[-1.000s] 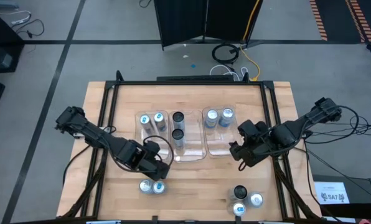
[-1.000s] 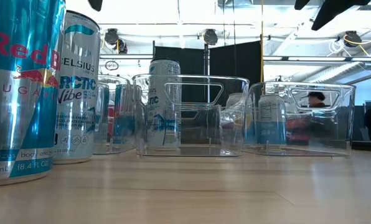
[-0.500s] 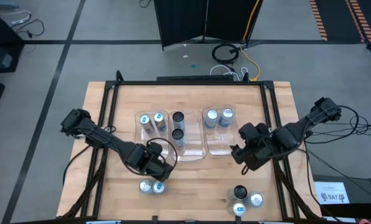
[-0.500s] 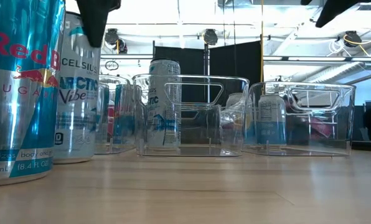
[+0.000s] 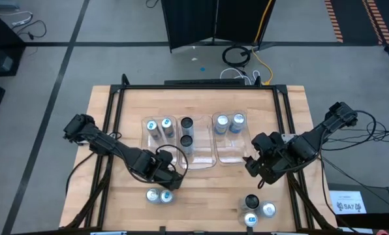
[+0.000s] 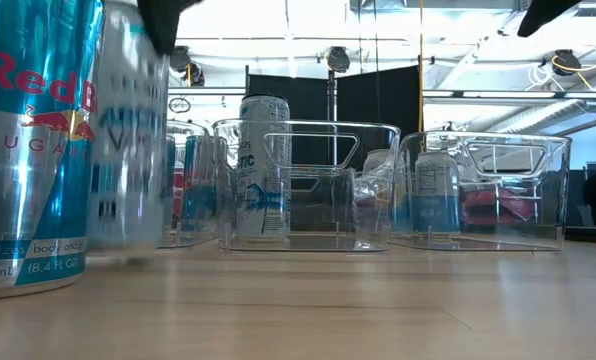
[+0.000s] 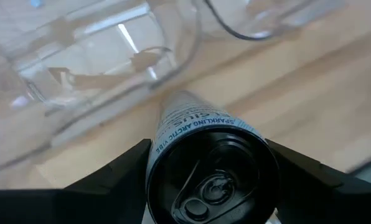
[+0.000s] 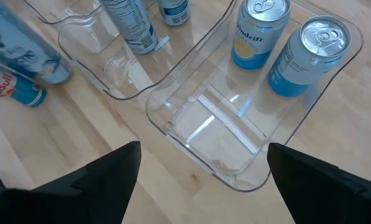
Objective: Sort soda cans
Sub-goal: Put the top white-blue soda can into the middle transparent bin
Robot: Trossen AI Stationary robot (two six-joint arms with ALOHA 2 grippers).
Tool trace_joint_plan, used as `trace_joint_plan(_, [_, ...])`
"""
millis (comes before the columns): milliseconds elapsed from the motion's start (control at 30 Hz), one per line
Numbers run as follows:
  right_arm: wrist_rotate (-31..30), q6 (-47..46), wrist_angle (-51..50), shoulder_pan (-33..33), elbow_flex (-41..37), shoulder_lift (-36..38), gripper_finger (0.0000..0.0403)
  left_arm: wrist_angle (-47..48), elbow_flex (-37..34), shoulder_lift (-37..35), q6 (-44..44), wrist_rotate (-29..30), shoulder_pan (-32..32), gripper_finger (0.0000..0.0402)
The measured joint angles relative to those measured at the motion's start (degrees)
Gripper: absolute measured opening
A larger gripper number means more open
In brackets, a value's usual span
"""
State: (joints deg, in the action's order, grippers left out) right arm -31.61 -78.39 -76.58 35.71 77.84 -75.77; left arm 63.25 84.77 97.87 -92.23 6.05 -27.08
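Left gripper (image 5: 167,185) at front-left of desk (image 5: 201,202), jaws either side of a black-topped can (image 7: 211,176), apparently clamped on it; can blurred in low view. Blue can (image 5: 153,195) just beside it on the desk. Right gripper (image 5: 255,168) hovering over right tray (image 8: 235,130), jaws apart, holding nothing. That tray holds two silver-topped cans (image 5: 229,123). Middle tray (image 5: 189,153) has two dark-topped cans (image 5: 186,132), left tray (image 5: 154,140) two blue-marked cans (image 5: 159,127). Three more cans (image 5: 256,210) loose at front-right.
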Motion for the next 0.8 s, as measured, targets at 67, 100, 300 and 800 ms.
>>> trace_joint_plan(67, [-0.1, 0.0, 0.0, 0.4, 0.0, 0.0, 0.0341, 0.0, 1.1, -0.5, 0.0, 0.0, -0.2, 0.0274])
trace_joint_plan(100, [-0.3, 0.0, 0.0, 0.5, 0.0, 0.0, 0.0341, -0.1, 1.4, -0.8, 0.0, 0.1, -0.4, 0.0277])
trace_joint_plan(300, [-0.4, 0.0, 0.0, 1.4, 0.0, 0.0, 0.0341, 0.2, 2.3, -1.1, 0.1, 1.6, -0.4, 0.0281])
trace_joint_plan(800, [-0.4, -0.5, 0.0, 2.0, 0.0, 0.0, 0.0341, -10.2, 9.1, -3.4, 17.6, 7.3, 5.5, 0.0284])
